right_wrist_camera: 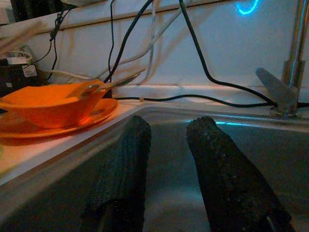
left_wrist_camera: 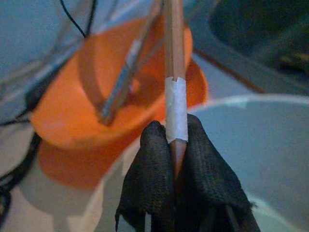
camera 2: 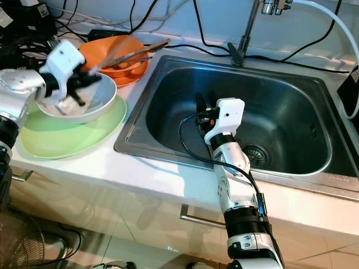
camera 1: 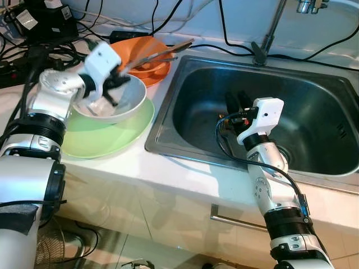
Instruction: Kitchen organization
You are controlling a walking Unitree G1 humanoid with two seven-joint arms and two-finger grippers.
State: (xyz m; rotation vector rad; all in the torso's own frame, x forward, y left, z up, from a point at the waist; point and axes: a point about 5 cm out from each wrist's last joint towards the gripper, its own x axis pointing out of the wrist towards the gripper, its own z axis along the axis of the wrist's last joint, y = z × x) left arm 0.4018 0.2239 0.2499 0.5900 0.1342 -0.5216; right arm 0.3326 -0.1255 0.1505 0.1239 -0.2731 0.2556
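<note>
Sink: a rectangular stainless-steel sink basin [camera 1: 314,120] set into the white bench [camera 1: 185,171], with a drain near its lower middle and a chrome tap stem [camera 2: 247,31] at its back rim.
Plates: a large round pale-green plate [camera 1: 109,137] lies on the bench just left of the sink; a flat orange plate [camera 2: 134,75] lies behind it, near the sink's back-left corner.
Bowls: a white round bowl [camera 2: 101,101] sits on the green plate; an orange plastic bowl [left_wrist_camera: 82,106] sits on the orange plate and holds a few metal utensils that lean on its rim.
Cables: black cables [camera 1: 33,53] lie tangled at the back left of the bench, and more run along the wall behind the sink.
Right gripper [right_wrist_camera: 166,145]: inside the sink, hovering above its floor, its two black fingers parted with nothing between them.
Left gripper [left_wrist_camera: 171,145]: over the white bowl, its fingers pinched tight on the lower end of a thin wooden stick with a white tape band [left_wrist_camera: 175,87].
Stick: it slants up from the fingers toward the orange bowl.
</note>
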